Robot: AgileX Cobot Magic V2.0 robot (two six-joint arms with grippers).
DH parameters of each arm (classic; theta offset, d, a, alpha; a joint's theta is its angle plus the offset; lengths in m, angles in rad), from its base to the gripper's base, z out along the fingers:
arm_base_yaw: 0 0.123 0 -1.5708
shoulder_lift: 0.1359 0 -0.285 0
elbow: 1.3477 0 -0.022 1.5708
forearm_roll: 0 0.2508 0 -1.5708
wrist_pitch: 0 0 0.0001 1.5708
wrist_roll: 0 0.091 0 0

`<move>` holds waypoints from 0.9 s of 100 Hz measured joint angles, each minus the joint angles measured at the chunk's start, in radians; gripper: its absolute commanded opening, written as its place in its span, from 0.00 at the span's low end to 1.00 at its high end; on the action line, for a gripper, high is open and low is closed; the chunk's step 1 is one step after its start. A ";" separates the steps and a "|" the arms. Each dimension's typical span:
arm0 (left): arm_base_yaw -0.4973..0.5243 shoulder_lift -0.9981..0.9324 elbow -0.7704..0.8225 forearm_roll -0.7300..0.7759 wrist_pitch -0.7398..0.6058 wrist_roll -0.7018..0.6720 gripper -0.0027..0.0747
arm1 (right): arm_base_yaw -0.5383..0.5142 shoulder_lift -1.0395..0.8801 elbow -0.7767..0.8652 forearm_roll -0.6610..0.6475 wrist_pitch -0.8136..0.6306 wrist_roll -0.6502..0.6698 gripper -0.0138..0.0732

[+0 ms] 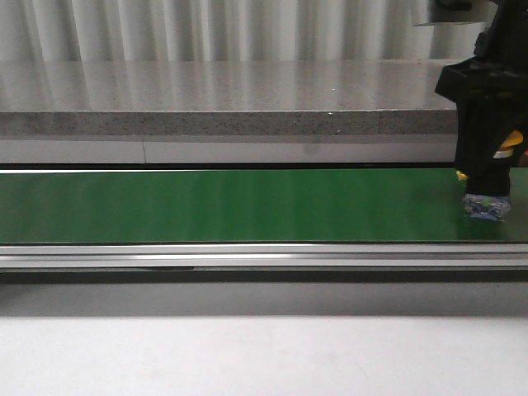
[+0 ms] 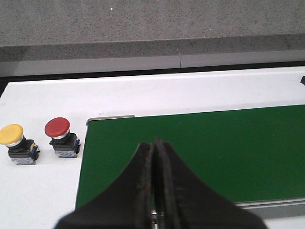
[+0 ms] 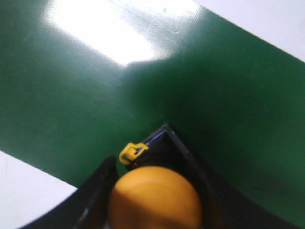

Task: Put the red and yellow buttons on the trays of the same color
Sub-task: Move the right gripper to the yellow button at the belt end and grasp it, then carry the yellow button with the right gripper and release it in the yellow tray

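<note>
Fingers (image 3: pixel 190 162) of the right gripper (image 1: pixel 487 186) clamping a yellow button (image 3: pixel 155 198), holding it over the green belt (image 1: pixel 231 205) near its right end, the button's clear base (image 1: pixel 483 208) hanging just at the belt surface. Left gripper (image 2: pixel 156 191) pressing its fingers (image 2: pixel 143 176) together with nothing between, hovering above the belt's near edge at its left end. Sitting off that left end on the white table (image 2: pixel 43 195): another yellow button (image 2: pixel 18 143) and a red button (image 2: pixel 61 136), standing upright, side by side, just apart.
</note>
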 measured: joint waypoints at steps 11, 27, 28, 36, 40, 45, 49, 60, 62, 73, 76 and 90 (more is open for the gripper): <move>0.000 0.000 0.000 0.000 -0.002 0.000 0.01 | 0.000 -0.003 0.000 0.000 0.014 0.007 0.30; 0.000 0.000 0.000 0.000 -0.002 0.000 0.01 | -0.026 -0.052 0.000 0.004 0.056 0.072 0.30; 0.000 0.000 0.000 0.000 -0.002 0.000 0.01 | -0.031 -0.056 0.000 0.004 0.056 0.075 0.30; 0.000 0.000 0.000 -0.002 -0.002 0.000 0.01 | -0.068 -0.099 0.000 0.004 0.073 0.124 0.30; 0.000 0.000 0.000 -0.002 -0.002 0.000 0.01 | -0.092 -0.125 0.000 0.004 0.080 0.147 0.30; 0.000 0.000 0.000 -0.004 -0.002 0.000 0.01 | -0.120 -0.156 0.000 -0.006 0.090 0.171 0.30; 0.000 0.000 0.000 -0.004 -0.002 0.000 0.01 | -0.147 -0.180 0.000 -0.021 0.096 0.191 0.30; 0.000 0.000 0.000 -0.006 -0.002 0.000 0.01 | -0.229 -0.234 0.005 -0.078 0.126 0.250 0.30; 0.000 0.000 0.000 -0.006 -0.002 0.000 0.01 | -0.240 -0.242 0.007 -0.090 0.131 0.260 0.30; 0.000 0.000 0.000 -0.006 -0.002 0.000 0.01 | -0.338 -0.283 0.049 -0.150 0.145 0.294 0.30; 0.000 0.000 0.000 -0.006 -0.002 0.000 0.01 | -0.363 -0.296 0.063 -0.162 0.145 0.301 0.30; 0.000 0.000 0.000 -0.006 -0.002 0.000 0.01 | -0.495 -0.339 0.151 -0.184 0.100 0.339 0.30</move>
